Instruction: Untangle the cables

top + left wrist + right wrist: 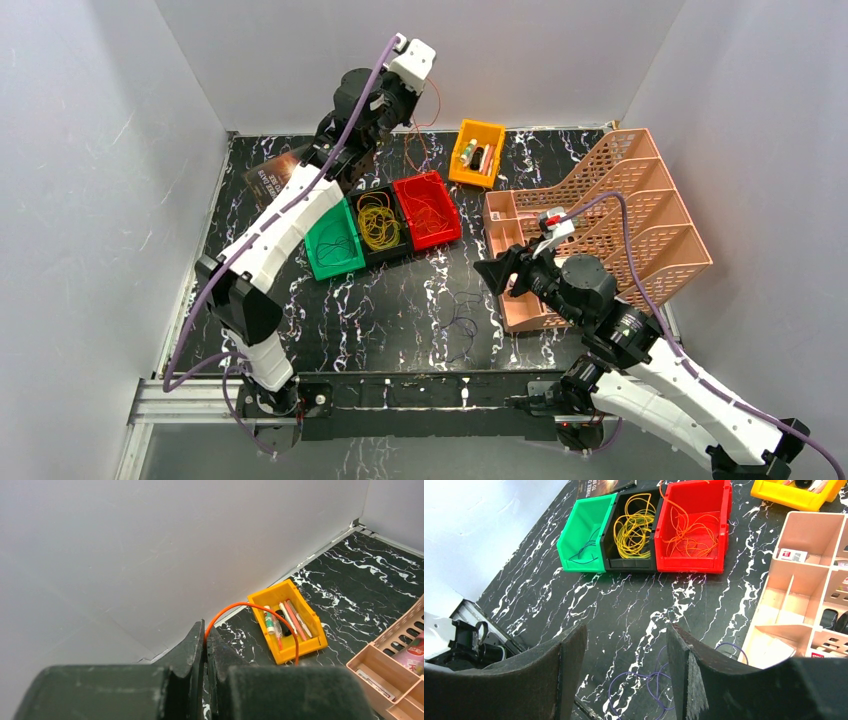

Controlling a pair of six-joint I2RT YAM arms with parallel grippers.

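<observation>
Near the table's (400, 310) front edge, a little right of centre, loose loops of purple cable (649, 686) lie flat on the black marbled top. It is the one cable neither binned nor gripped. The loops sprawl in rings with no clear long axis, though their spread runs roughly from the near edge toward the far one. The right gripper (624, 650) hangs well above and to the right of them, jaws apart and holding nothing. In its wrist view the loops sit low between the two fingers, so the coming move looks like a long drop onto them. The right arm is much the nearer.

Over the far edge the left gripper (205, 632) is raised high, jaws together and clamped on a thin orange cable (235, 605) that arcs out and dangles behind the red bin (694, 560).

That bin holds orange strands (689, 532); beside it the black bin (610, 535) holds yellow strands (634, 525), and the green bin (574, 535) one dark strand (584, 555). A yellow bin (300, 650) of small items sits at the far edge. The peach file organiser (600, 220) fills the right side — its near-left corner is close beside the right gripper and looks the likeliest thing to crowd it.
</observation>
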